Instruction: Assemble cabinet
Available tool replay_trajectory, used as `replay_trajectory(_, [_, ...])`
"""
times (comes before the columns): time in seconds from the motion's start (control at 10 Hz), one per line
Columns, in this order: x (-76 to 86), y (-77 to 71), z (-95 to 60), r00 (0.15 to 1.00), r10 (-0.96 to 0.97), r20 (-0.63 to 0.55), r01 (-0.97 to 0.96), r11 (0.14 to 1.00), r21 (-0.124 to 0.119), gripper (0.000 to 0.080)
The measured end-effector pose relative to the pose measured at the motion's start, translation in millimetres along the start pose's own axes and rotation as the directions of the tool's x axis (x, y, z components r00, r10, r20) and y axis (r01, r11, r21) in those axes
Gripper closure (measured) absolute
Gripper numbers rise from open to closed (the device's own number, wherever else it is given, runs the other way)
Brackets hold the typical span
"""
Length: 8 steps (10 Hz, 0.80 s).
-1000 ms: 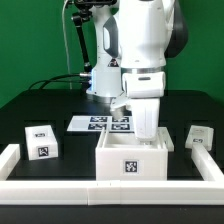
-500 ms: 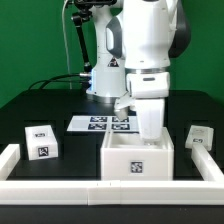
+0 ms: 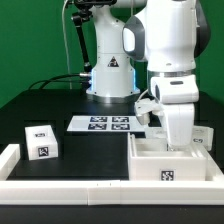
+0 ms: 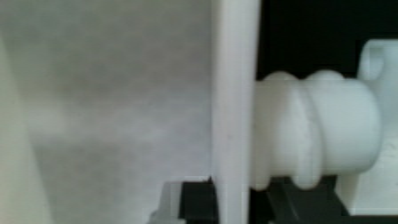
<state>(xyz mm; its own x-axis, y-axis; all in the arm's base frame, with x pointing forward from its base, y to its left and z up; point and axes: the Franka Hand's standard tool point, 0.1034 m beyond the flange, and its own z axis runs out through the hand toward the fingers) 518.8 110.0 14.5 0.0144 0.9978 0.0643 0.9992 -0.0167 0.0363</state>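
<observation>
The cabinet, an open white box shell with a tag on its front face, stands at the front on the exterior view's right. My gripper reaches down into it from above and is shut on its thin back wall. In the wrist view the dark fingertips sit on both sides of that wall. A small white tagged drawer block lies on the exterior view's left. Another block is partly hidden behind the gripper on the right.
The marker board lies flat behind the cabinet. A low white border rail runs along the front and turns up the left side. The robot base stands at the back. A ribbed white part shows beside the gripped wall.
The arm has moved to the exterior view's right, and the cabinet has slid with it from the front centre to the front right.
</observation>
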Motion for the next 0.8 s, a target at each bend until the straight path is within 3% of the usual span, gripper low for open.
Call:
replay_trajectory(0.2, [5.5,2.2,0.2,1.0,0.026,0.009,-0.026,0.999,0.025,0.0765])
replay_trajectory(0.3, [5.3,2.0,0.2,1.0,0.029,0.01,-0.03,0.999,0.027,0.0765])
replay_trajectory(0.4, [4.7,1.9,0.4,0.999,0.03,0.011,-0.031,0.999,0.028,0.0692])
replay_trajectory(0.5, [4.5,1.8,0.5,0.999,0.031,0.011,-0.031,0.999,0.028,0.0692])
replay_trajectory(0.8, [3.7,1.5,0.7,0.999,0.032,0.011,-0.032,0.999,0.029,0.0238])
